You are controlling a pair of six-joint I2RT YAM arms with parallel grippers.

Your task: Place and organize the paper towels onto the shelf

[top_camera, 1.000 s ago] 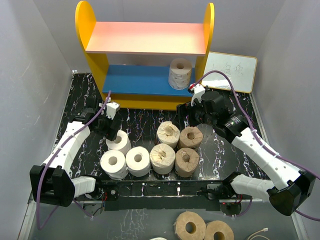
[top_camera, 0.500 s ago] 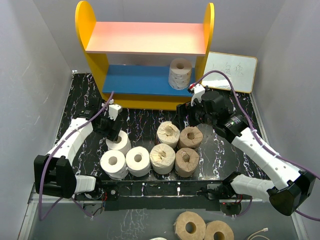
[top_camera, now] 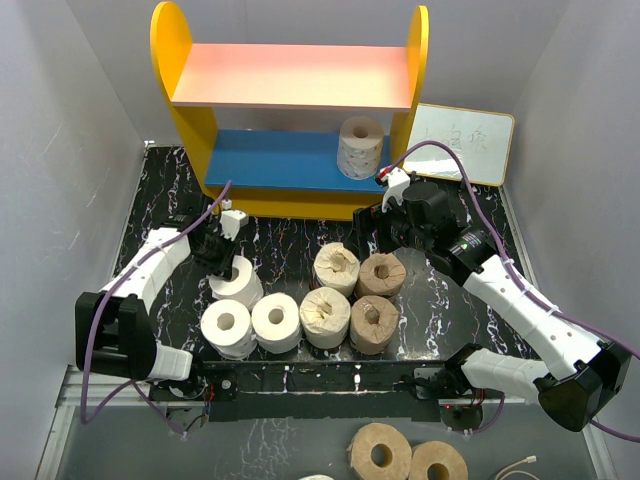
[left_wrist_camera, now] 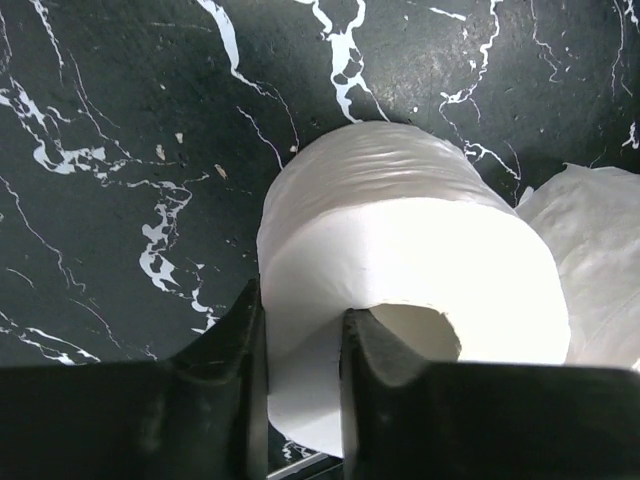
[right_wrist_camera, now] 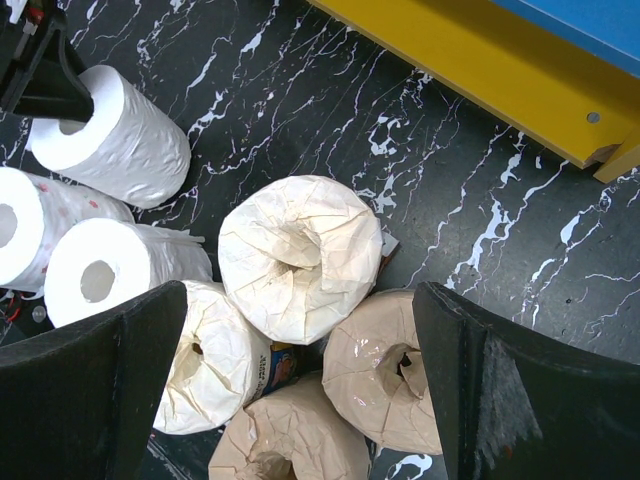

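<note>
white roll (left_wrist_camera: 400, 250) — soft matt paper | tan roll (right_wrist_camera: 300, 255) — crinkled paper wrap | tabletop (right_wrist_camera: 480, 200): glossy black marble-look

My top view looks down from behind, facing the shelf (top_camera: 290, 75). Left wrist sits tight against one white roll (left_wrist_camera: 400, 260). Right wrist hangs higher, looking down; I find that roll there too.

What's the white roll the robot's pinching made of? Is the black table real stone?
The white roll looks like soft paper: matte, with a dimpled, crinkly side. The black table looks like marble, smooth with white veins, but might be a printed sheet; I can't tell.
</note>
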